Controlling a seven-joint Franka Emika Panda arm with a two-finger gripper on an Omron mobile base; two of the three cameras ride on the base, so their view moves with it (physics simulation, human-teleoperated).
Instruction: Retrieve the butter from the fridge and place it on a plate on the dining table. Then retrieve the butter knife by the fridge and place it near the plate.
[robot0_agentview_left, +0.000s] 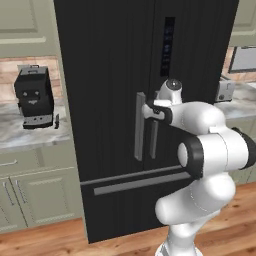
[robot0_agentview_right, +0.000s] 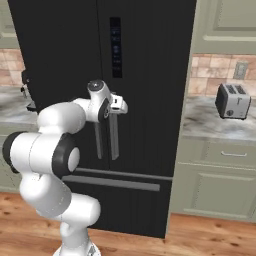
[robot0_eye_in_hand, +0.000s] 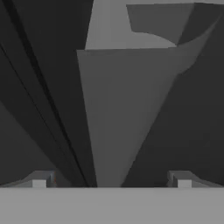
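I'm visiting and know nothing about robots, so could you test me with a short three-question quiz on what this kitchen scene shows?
1. True or false: the fridge doors are shut.
2. The gripper is right at which thing? A) a grey fridge handle B) the toaster C) the coffee machine
3. Fill in: the gripper's jaws stand ____, with the handle between them in the hand view.

Key
1. True: both doors lie flush, and no pale inside shows.
2. A: the hand sits at the upper end of the handles where the doors meet.
3. Open: the two fingertips stand wide apart, not yet closed on the handle.
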